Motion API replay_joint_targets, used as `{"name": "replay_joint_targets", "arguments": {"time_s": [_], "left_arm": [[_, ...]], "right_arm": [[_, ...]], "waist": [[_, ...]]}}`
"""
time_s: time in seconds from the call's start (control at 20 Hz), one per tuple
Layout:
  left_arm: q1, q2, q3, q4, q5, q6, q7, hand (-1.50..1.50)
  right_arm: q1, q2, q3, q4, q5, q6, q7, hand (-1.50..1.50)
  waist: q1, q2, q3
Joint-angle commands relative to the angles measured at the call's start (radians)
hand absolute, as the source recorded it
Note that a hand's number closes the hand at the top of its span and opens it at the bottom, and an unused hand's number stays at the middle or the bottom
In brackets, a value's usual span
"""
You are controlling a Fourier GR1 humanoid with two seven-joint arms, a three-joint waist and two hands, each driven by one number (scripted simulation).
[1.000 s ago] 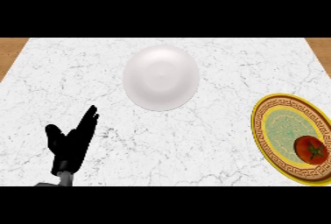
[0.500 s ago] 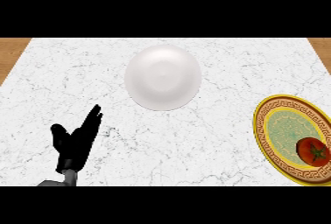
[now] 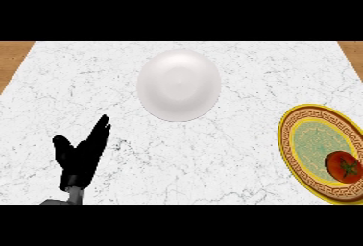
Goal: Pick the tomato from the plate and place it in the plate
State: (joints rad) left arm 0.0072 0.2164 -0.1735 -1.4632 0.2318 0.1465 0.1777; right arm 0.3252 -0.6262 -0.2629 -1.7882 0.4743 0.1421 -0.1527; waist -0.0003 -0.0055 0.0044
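A red tomato (image 3: 344, 166) with a green stem lies on the lower right part of a yellow patterned plate (image 3: 306, 146) at the counter's right edge. A plain white plate (image 3: 178, 84) rests near the counter's middle, toward the far side. My left hand (image 3: 80, 157) shows at the lower left, open with fingers straight and pointing up, resting and holding nothing. It is far from both plates. My right hand does not show in the head view.
The white marble counter (image 3: 234, 158) spans the view, with wooden strips at the far left (image 3: 14, 55) and far right corners.
The view has shifted slightly, so the left hand and both plates sit a little further right than a second ago. The tomato stays on the yellow plate.
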Motion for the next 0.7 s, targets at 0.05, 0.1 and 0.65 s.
{"name": "replay_joint_targets", "arguments": {"time_s": [0.05,0.1,0.65], "left_arm": [[-0.017,-0.062,-0.018,0.107,-0.040,0.012,-0.013,0.00],[-0.011,-0.030,-0.002,0.018,-0.029,-0.004,0.048,0.00],[-0.002,-0.041,0.035,0.068,-0.050,-0.058,0.001,0.00]], "right_arm": [[-0.068,0.050,0.037,-0.012,0.060,0.024,0.054,-1.50],[-0.074,0.084,0.052,0.059,0.112,-0.010,0.006,-1.50],[-0.107,0.154,0.053,0.138,0.306,-0.078,0.048,-1.50]], "waist": [[-0.002,0.006,-0.005],[0.000,0.006,-0.004],[-0.002,0.006,-0.004]]}}
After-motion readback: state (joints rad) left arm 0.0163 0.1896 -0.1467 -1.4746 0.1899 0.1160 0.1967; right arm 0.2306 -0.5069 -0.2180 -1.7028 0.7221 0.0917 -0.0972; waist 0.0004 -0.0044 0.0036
